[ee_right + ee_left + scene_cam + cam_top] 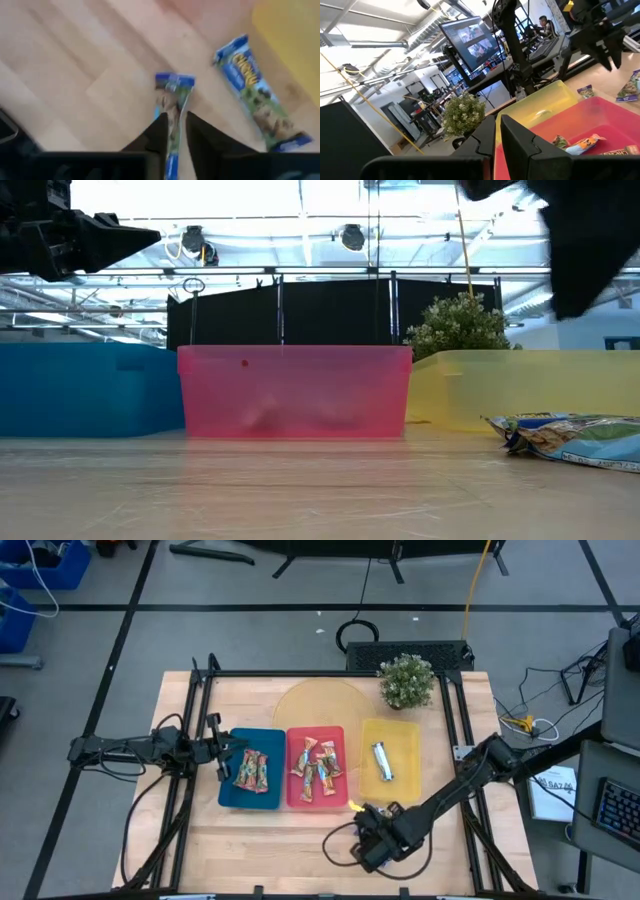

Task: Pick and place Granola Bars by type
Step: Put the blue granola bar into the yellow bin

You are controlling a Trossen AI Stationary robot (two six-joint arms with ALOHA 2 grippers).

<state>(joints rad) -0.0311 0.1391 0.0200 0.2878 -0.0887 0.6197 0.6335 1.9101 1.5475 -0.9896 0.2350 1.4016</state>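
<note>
Red-green Granola Bars (250, 770) lie in the blue tray (228, 796), orange-gold ones (316, 766) in the red tray (300, 798), and one blue-silver bar (382, 762) in the yellow tray (405, 782). Two more blue-silver bars lie flat on the wood near the front edge. My right gripper (173, 131) points down over one of them (173, 90), its fingers a narrow gap apart and on either side of the bar. The other bar (255, 107) lies beside it. My left gripper (498, 142) hovers level at the blue tray's left edge (222, 752), shut and empty.
A potted plant (406, 680) stands behind the yellow tray, and a round yellowish disc (312, 705) lies behind the red one. Black frame rails (196, 720) run along the table's sides. Bare wood (270, 840) lies in front of the trays.
</note>
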